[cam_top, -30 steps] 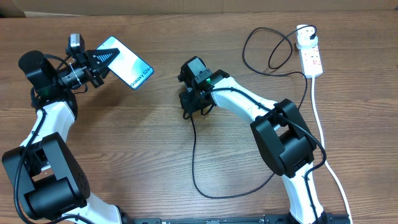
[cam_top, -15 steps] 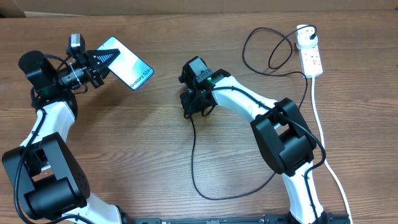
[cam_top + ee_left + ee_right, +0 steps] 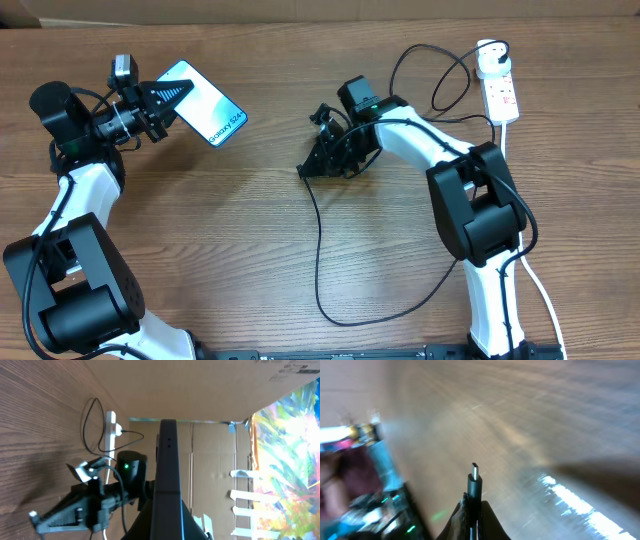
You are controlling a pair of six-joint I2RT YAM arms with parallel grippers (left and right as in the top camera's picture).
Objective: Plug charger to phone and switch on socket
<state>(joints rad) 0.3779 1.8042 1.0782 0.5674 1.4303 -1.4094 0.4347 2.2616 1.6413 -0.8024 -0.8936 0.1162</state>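
Wooden table, left tool clamped on tilted phone, right tool reaching leftward, pinching charger tip

Phone: blue-teal gradient screen, dark txt, blue edges. Charger: black cable, round white plug far right. Socket: white, w/ white cord. Table: brown wood grain. Arms: white w/ black joints, green LED on right one.
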